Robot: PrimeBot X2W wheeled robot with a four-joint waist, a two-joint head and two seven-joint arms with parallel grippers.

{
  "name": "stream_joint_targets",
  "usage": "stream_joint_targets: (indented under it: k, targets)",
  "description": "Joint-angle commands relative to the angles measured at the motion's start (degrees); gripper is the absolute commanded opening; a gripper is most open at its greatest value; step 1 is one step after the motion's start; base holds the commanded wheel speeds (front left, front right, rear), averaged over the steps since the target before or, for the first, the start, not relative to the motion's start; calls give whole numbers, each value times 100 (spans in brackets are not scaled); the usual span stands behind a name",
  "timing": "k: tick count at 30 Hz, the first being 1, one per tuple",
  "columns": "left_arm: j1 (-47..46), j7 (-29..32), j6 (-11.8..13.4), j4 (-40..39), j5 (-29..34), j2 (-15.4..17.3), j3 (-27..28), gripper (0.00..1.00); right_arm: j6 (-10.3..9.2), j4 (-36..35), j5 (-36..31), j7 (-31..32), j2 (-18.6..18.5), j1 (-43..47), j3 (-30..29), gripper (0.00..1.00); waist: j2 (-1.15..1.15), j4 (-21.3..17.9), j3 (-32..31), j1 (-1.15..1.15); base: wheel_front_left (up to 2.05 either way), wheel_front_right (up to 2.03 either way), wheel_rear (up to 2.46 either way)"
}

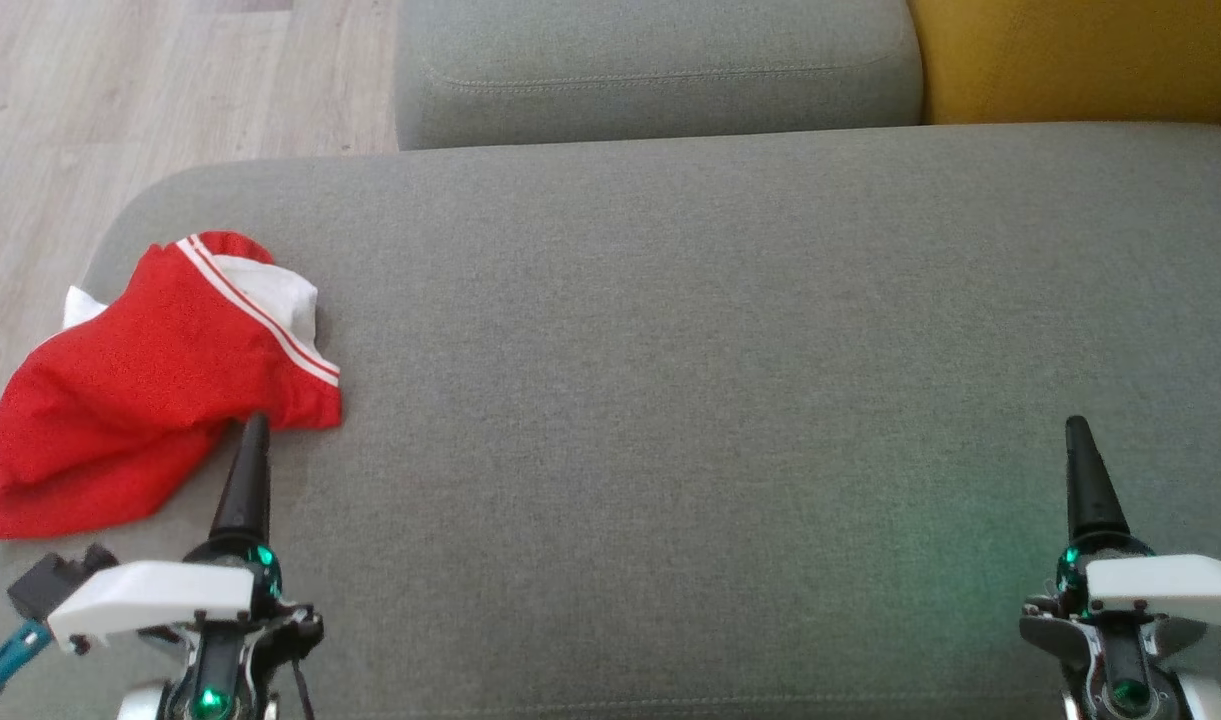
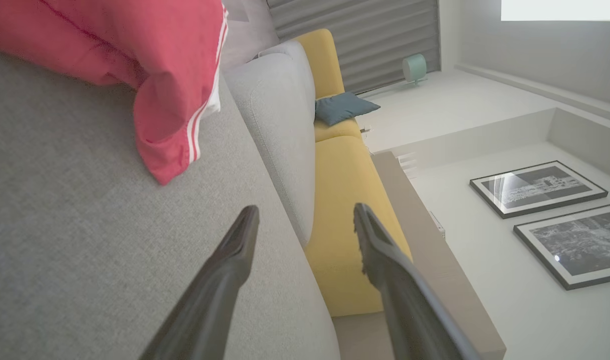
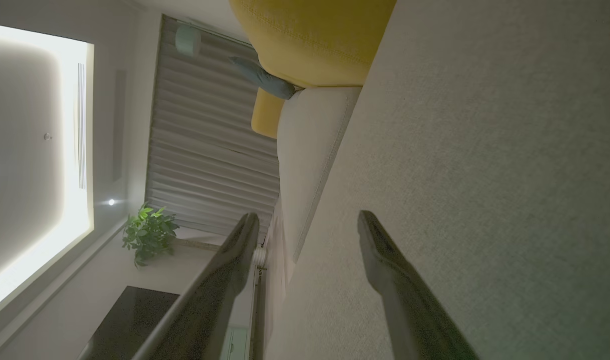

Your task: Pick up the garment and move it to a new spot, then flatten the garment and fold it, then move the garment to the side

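The left tool [image 2: 306,210] has its 2 fingers spread wide with nothing between them. It sits low over the sofa [image 1: 670,350] with its tips pointing almost level past the garment [image 1: 150,390]. The wrist view shows a strip of grey cloth between the tips and the red corner, so it seems not yet to be lined up for a pinch. The right tool [image 3: 307,215] is just as wide open and just as empty, well apart at the sofa's other end. My guess is that it waits there to leave the left arm room and to be on hand for the flattening.

The garment is red with 2 white stripes along a hem and white lining showing. It lies crumpled at the sofa's left end, with its outer part reaching the edge by the floor [image 1: 120,100]. The pick-up looks like the step in hand, and the sofa's bare middle would serve as the new spot. The cloth is bunched in layers, so a shallow pinch may lift only 1 of them
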Motion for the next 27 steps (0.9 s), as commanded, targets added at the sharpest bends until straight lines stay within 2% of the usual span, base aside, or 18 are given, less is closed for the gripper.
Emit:
stream_joint_targets:
  k: [1, 27]
  targets:
    - [-370, -59, -17, -264, 207, 135, 13, 100, 8, -269, -219, -33, -128, -323, 52, 100, 0, 2, -2, 0, 0, 0, 0]
    - [-445, -495, 34, -534, 2554, 333, -317, 100, 12, -797, -2650, -98, -210, -238, 402, 100, 0, 11, -86, 0, 0, 0, 0]
